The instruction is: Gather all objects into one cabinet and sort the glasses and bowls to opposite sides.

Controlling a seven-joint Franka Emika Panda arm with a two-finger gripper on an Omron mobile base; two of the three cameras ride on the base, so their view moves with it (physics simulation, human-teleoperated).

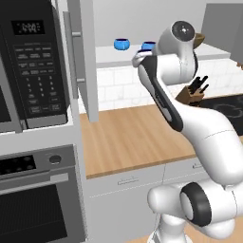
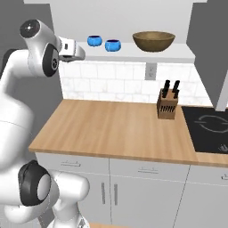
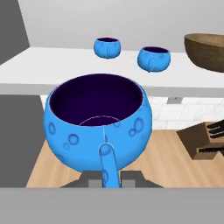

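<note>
In the hand view my gripper is shut on the handle of a bright-blue cup, which I hold upright in front of and a little above the cabinet's white bottom board. Two more blue cups stand on that board, with the brown wooden bowl to their right. The right base view has both cups left of the bowl. My hand hovers at the cabinet's left end. In the left base view a sliver of blue peeks from behind my arm.
A knife block stands on the wooden counter against the tiled wall, next to a black cooktop. A microwave and an oven fill the tall unit on the left.
</note>
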